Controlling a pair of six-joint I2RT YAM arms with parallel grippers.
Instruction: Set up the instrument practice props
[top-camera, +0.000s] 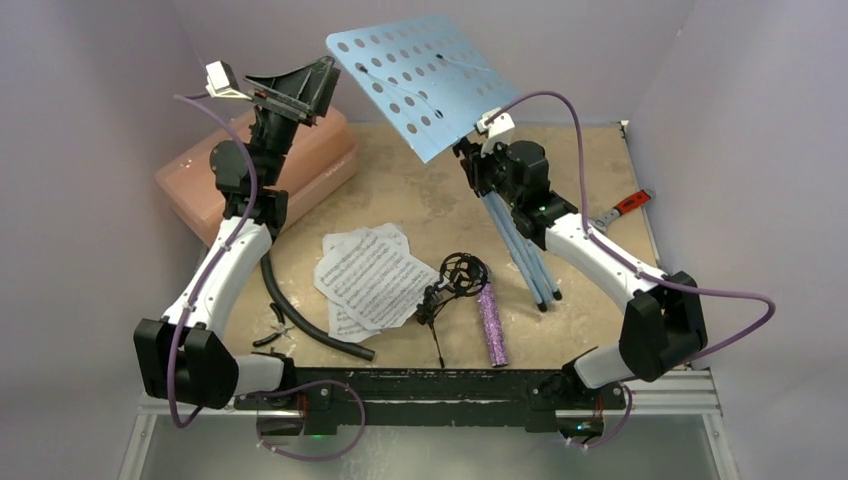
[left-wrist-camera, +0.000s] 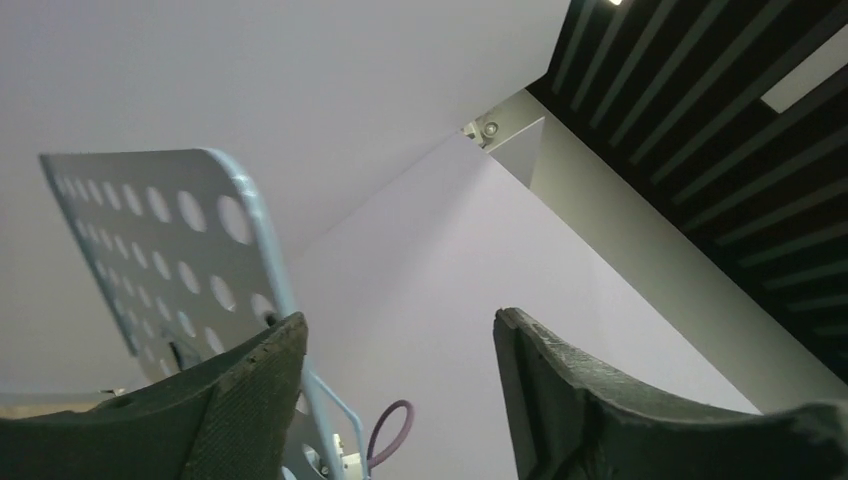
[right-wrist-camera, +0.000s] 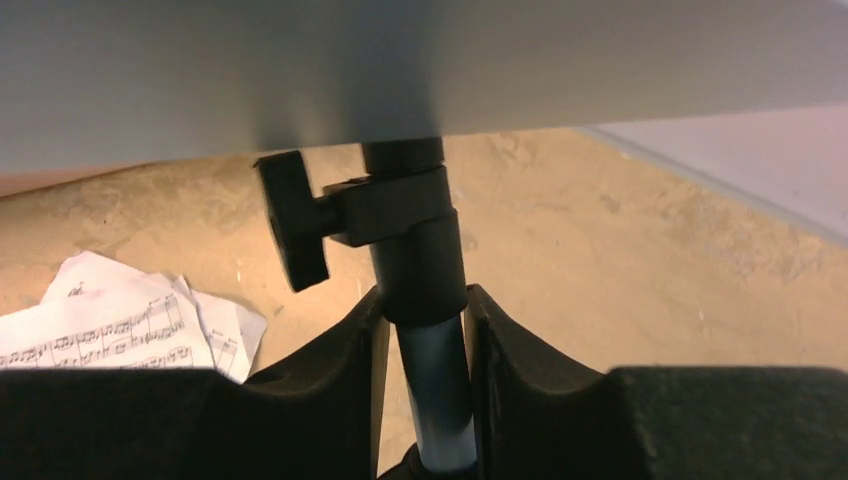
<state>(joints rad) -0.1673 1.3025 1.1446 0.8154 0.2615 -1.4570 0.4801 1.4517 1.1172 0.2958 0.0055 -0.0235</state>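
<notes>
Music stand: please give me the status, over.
Right end effector shut on music stand pole. Left end effector open, empty, beside the desk. Pages, microphone lie untouched. Black hose lies beside pages.

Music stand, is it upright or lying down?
Neither: the music stand is held tilted, legs folded together, desk up top, right gripper closed around its pole.

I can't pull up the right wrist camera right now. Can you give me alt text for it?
The right arm's fingers are closed on the music stand's pole, at the base of its black clamp collar and side knob. The stand's tray fills the top of the view from below; white sheet-music pages lie on the tan table at lower left.
</notes>
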